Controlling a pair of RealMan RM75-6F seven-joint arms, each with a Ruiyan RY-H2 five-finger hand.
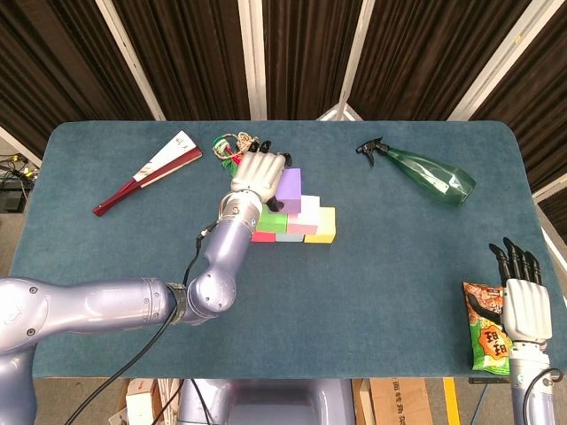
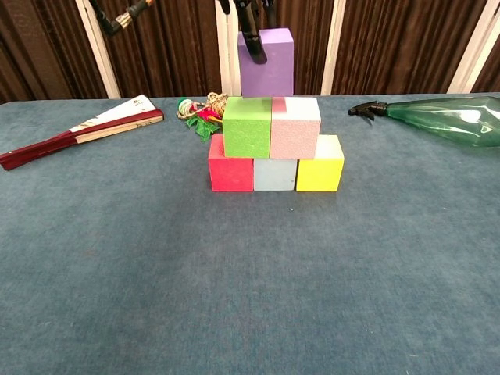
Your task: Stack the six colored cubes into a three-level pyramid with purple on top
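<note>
My left hand (image 1: 257, 175) grips the purple cube (image 1: 289, 187) from its left side, and a dark finger (image 2: 251, 41) lies over the cube's front face. The purple cube (image 2: 266, 62) sits over the seam between the green cube (image 2: 247, 127) and the pink cube (image 2: 295, 127). Its bottom edge is level with their tops; I cannot tell whether it touches them. Beneath them stand the red cube (image 2: 230, 173), the grey-blue cube (image 2: 274, 175) and the yellow cube (image 2: 319, 168) in a row. My right hand (image 1: 521, 303) stays open at the table's near right corner.
A folded fan (image 1: 146, 173) lies at the back left and a small knotted ornament (image 2: 199, 109) just behind the stack. A green spray bottle (image 1: 425, 175) lies at the back right. A snack bag (image 1: 485, 338) rests beside my right hand.
</note>
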